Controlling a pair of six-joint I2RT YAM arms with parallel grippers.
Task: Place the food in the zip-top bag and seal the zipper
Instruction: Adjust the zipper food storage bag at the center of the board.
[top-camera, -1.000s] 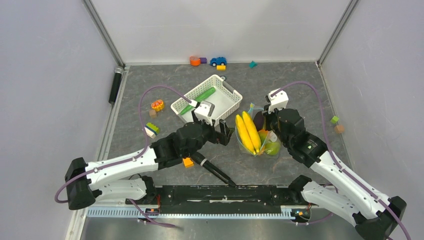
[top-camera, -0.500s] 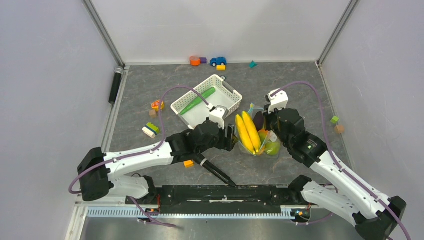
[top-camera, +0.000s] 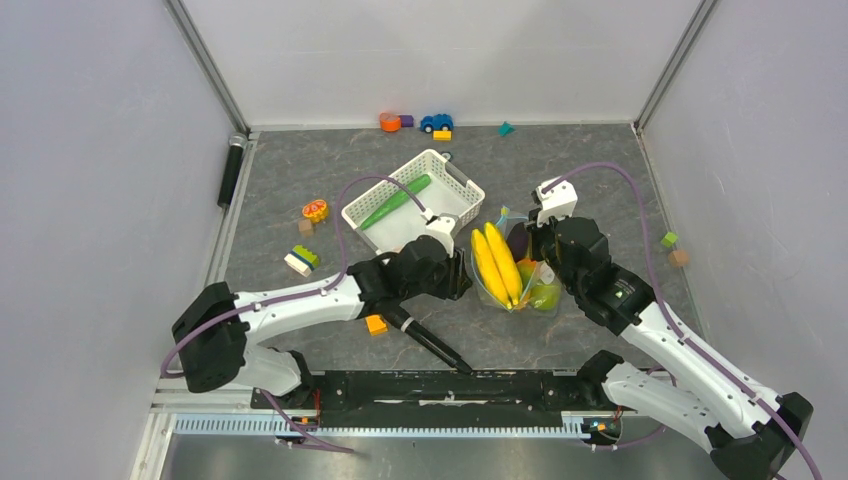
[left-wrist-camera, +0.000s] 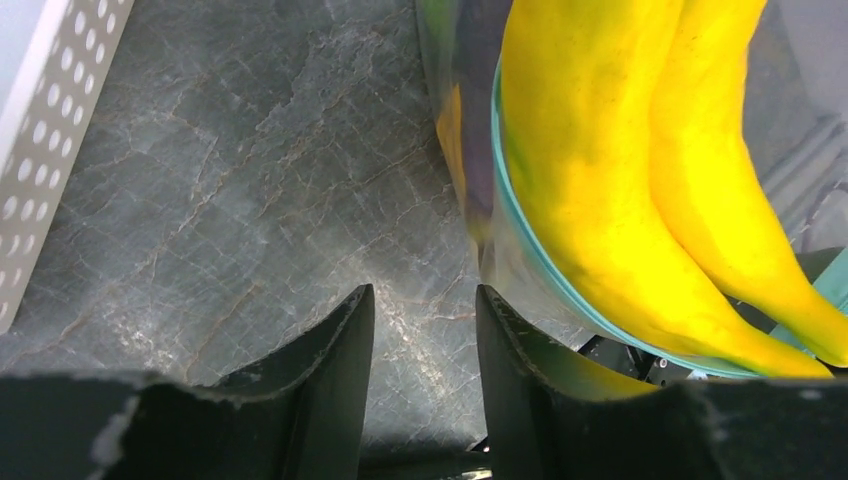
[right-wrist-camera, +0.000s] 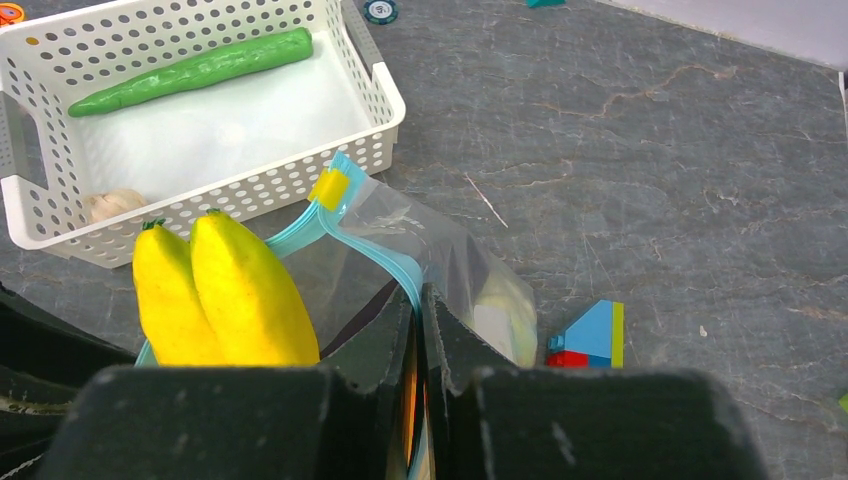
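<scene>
Top view: bag (top-camera: 541, 276) lies at frame centre-right on the table (top-camera: 600, 170), mouth open up toward the camera. Bananas (top-camera: 497, 265) are half in and stick out of the mouth. Eggplant (top-camera: 517, 240) is at the bag's upper edge and pear (top-camera: 546, 296) at its lower right, both inside.

Right gripper (top-camera: 528, 248) is at the bag's right rim. In the right wrist view its jaws are pressed together on the bag edge, and the zipper (right-wrist-camera: 375, 250) runs down between them. Yellow slider (right-wrist-camera: 328, 188) is at the zipper's upper end.

Left gripper (top-camera: 463, 270) is at the bag's left side, low. In the left wrist view the left gripper (left-wrist-camera: 425, 295) has its jaws apart by a narrow gap, with only table between them. The right-hand finger (left-wrist-camera: 510, 370) is just beside the bag wall; can't tell if it touches.

Basket (top-camera: 466, 190) sits up-left of the bag, with the cucumber (top-camera: 395, 203) lying in it diagonally. Mic (top-camera: 231, 170) is at the left wall. Toy car (top-camera: 436, 122) is at top centre.
</scene>
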